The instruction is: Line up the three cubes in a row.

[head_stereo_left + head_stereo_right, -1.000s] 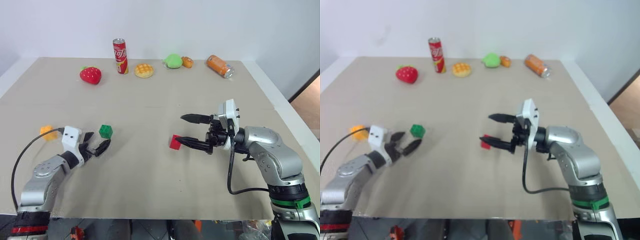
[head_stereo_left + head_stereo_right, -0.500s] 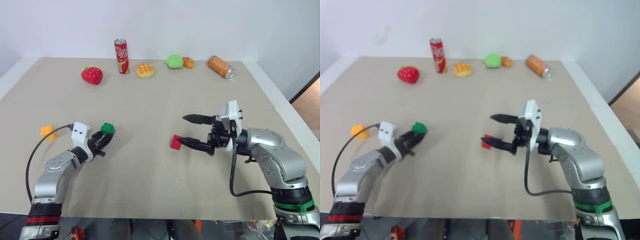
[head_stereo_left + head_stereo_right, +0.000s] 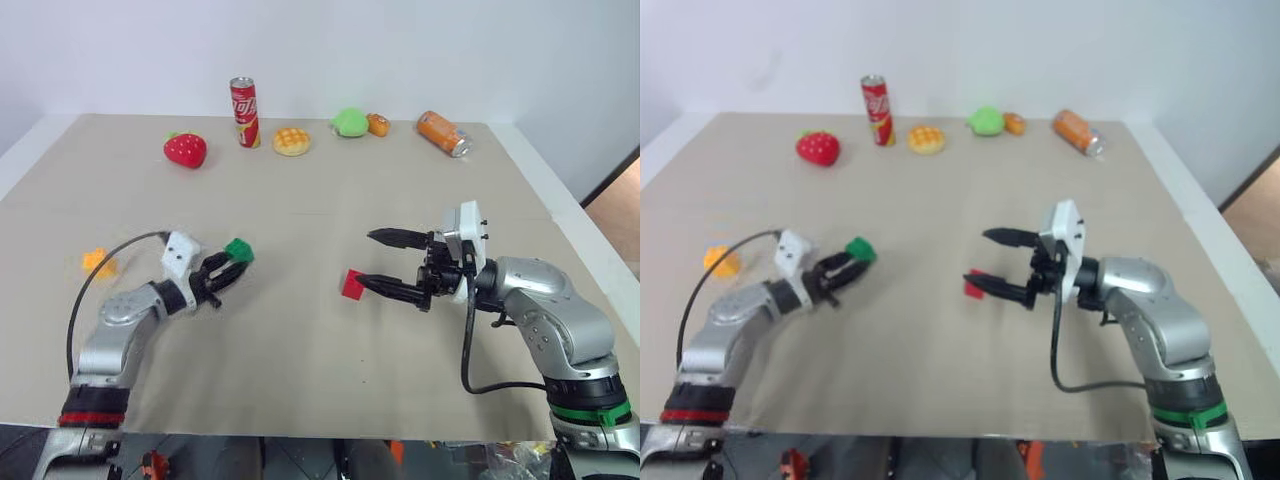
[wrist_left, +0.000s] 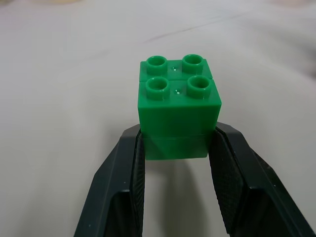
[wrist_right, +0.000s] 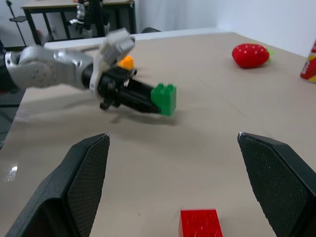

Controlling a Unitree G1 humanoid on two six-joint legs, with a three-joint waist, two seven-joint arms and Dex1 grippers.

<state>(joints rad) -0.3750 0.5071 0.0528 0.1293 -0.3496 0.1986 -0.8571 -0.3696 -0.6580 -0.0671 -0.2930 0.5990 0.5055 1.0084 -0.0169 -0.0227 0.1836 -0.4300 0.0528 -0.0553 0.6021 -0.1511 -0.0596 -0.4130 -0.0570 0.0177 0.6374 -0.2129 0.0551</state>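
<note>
Three studded cubes sit apart on a broad beige bench (image 3: 300, 330) that runs back to a plain white wall (image 3: 400, 50), its matte top crossed by a faint seam near the middle. The left claw (image 3: 228, 264) is clamped on the green cube (image 3: 238, 249), which is held just above the surface, studs up, with one black finger pressed to each side in the left wrist view. The orange-yellow cube (image 3: 98, 262) lies near the bench's left edge, behind the left arm's black cable. The red cube (image 3: 351, 285) rests flat on the bench near the centre, right at the tip of the nearer finger of the right claw (image 3: 380, 262), whose fingers stand wide apart and hold nothing; whether that tip touches the cube cannot be told. Along the far edge stand an upright red soda can (image 3: 244, 98), a red toy strawberry (image 3: 185, 150), a waffle-patterned yellow toy bun (image 3: 291, 141), a round green toy fruit (image 3: 348, 122) with a small orange toy (image 3: 377, 124) beside it, and an orange can (image 3: 441, 133) lying on its side. At the right a dark floor strip and a patch of brown flooring (image 3: 615, 205) show past the bench's pale rim. The right wrist view catches dark-framed tables (image 5: 74, 15) in the room beyond.
</note>
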